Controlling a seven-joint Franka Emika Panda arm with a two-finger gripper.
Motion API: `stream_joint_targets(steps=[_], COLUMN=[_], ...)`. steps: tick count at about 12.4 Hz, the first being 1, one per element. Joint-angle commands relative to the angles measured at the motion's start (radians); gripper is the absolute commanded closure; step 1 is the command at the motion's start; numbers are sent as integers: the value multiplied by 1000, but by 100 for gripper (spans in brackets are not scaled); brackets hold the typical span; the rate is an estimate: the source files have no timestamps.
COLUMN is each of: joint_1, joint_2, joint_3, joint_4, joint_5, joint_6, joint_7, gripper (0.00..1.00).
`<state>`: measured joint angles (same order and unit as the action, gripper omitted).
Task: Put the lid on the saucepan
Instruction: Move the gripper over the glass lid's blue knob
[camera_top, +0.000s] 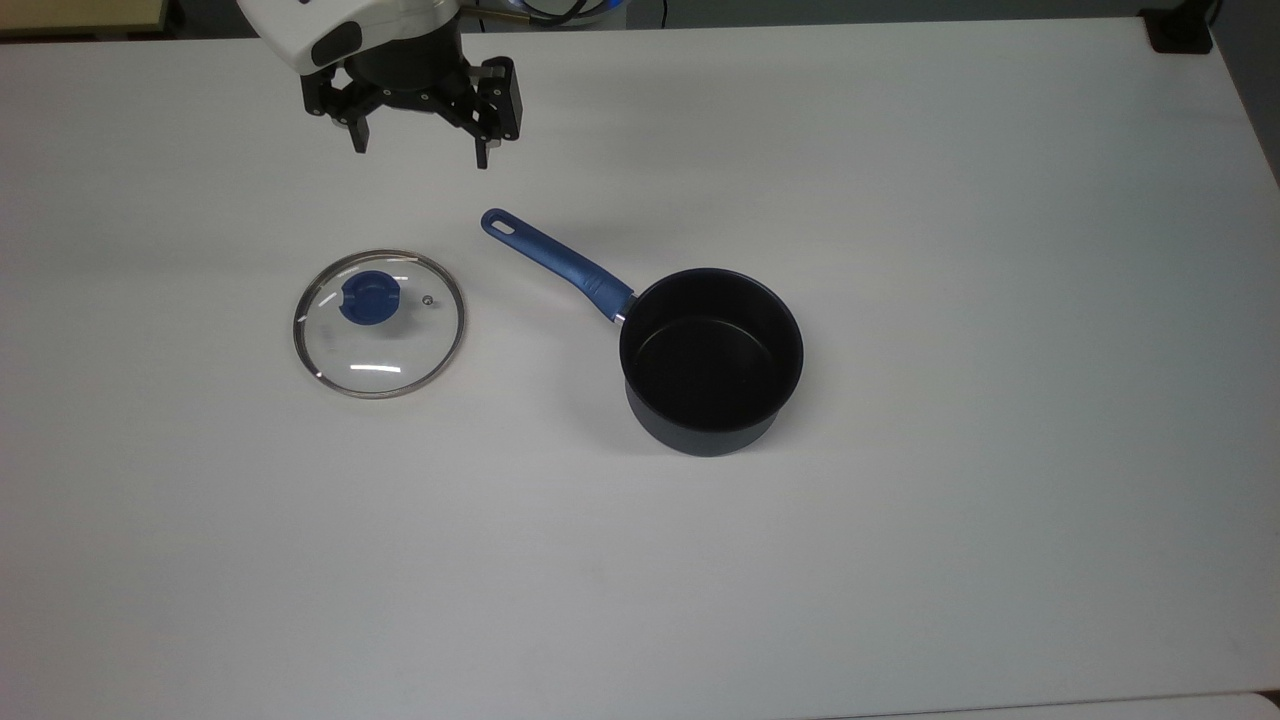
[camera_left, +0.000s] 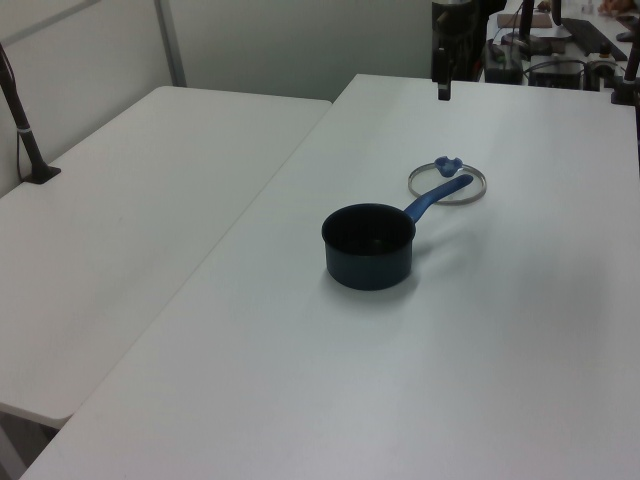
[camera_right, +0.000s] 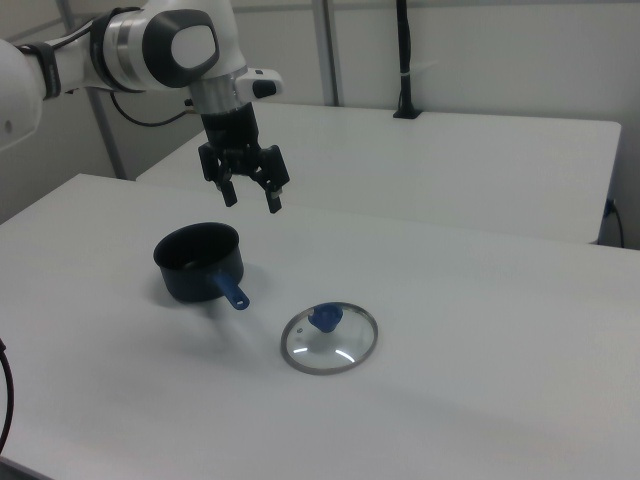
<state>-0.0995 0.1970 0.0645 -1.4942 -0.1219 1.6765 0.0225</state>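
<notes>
White table (camera_top: 900, 560): arm's jaws (camera_top: 420, 150) hang spread clear of lid (camera_top: 379, 323).

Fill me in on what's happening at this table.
A robot arm's gripper hangs open above the white table, holding nothing. The glass lid lies flat on the table, apart from the saucepan, which stands open and empty. The lid has not been picked up yet.

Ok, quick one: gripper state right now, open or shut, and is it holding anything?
Gripper: open, holding nothing, up above the table, away from the lid and the saucepan.
</notes>
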Motion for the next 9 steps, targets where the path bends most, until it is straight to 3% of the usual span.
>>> stream_joint_targets(steps=[1, 9], joint_1=[6, 3], joint_2=[-18, 50], joint_3=[-9, -9], joint_4=[-20, -20], joint_5=[8, 7], joint_6=[20, 96], joint_7=[-1, -4], gripper=[0, 0])
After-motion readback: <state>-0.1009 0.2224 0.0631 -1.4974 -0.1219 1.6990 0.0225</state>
